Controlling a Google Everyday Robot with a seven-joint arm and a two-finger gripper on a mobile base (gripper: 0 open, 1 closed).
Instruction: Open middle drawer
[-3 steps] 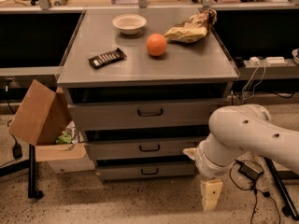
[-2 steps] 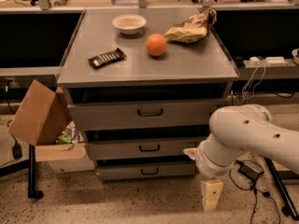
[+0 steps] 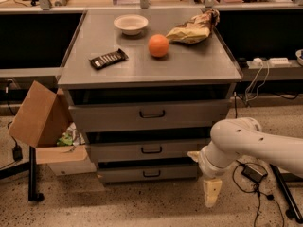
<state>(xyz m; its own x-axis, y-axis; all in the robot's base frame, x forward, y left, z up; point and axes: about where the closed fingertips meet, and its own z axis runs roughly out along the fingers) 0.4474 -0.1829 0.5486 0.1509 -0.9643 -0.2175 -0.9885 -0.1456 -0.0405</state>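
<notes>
The grey cabinet has three drawers. The middle drawer (image 3: 118, 151) has a medium-height front with a small dark loop handle (image 3: 151, 149) at its centre, and it looks closed. The tallest drawer (image 3: 151, 114) is above it and the slimmest (image 3: 151, 173) is below. My white arm (image 3: 251, 143) comes in from the right. The gripper (image 3: 211, 193) hangs pointing down near the floor, to the right of the cabinet's lower right corner. It is below and to the right of the middle handle and holds nothing that I can see.
On the cabinet top lie a white bowl (image 3: 130, 23), an orange (image 3: 158, 45), a crumpled chip bag (image 3: 194, 28) and a dark snack bar (image 3: 108, 59). An open cardboard box (image 3: 40, 115) leans at the left. Cables and a power adapter (image 3: 254, 172) lie on the floor at the right.
</notes>
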